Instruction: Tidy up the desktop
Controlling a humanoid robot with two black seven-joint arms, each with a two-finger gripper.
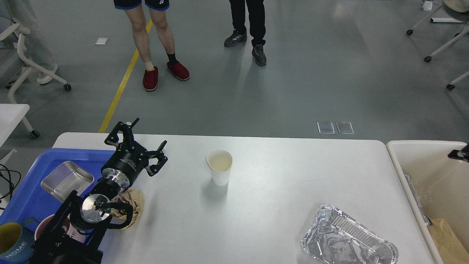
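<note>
Hovering our left gripper (138, 146) with fingers spread wide and empty above the white glossy desktop (278, 183), we judge the upright white paper cup (219, 167) mid-table light and crushable, best pinched gently around its wall.

Left arm comes in from the lower left, angled up and forward, wrist raised. Left gripper (141, 145) at its far end, both fingers spread wide apart, nothing between them. Right arm almost out of view; only a small dark tip (460, 154) shows at the right edge, fingers not distinguishable.
</note>
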